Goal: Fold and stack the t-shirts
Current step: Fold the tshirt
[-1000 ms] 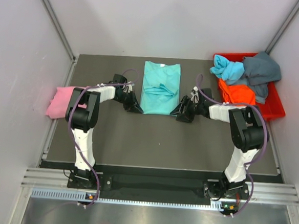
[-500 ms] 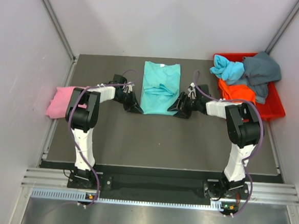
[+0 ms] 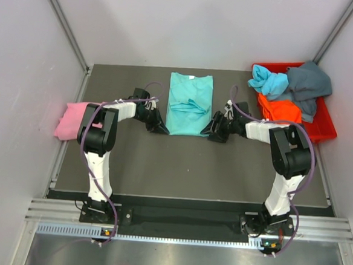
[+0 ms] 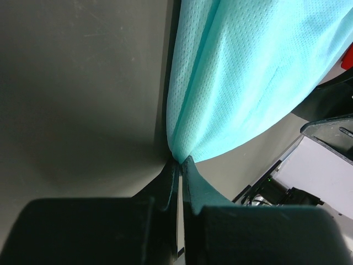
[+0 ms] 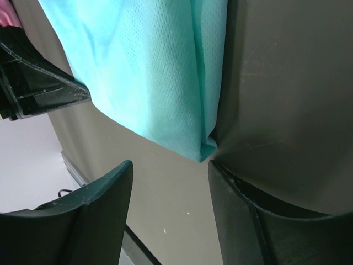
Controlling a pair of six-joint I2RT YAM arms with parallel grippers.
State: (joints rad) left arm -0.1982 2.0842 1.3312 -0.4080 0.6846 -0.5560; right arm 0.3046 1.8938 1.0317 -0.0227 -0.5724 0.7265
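A teal t-shirt (image 3: 189,103), folded into a long strip, lies flat at the middle back of the table. My left gripper (image 3: 162,130) sits at its near left corner. In the left wrist view that gripper (image 4: 180,162) is shut, and the teal cloth (image 4: 242,72) runs to a point between its tips. My right gripper (image 3: 207,132) is low at the near right corner. In the right wrist view it (image 5: 170,168) is open, with the shirt's corner (image 5: 205,150) just ahead of one fingertip (image 5: 219,168). A folded pink t-shirt (image 3: 73,119) lies at the table's left edge.
A red bin (image 3: 326,122) at the back right holds a light blue shirt (image 3: 270,81), an orange one (image 3: 279,109) and a dark grey-blue one (image 3: 310,84). White walls close in the table on three sides.
My right gripper has slid a little left, toward the teal shirt's near right corner. The left gripper and the shirt have not moved.
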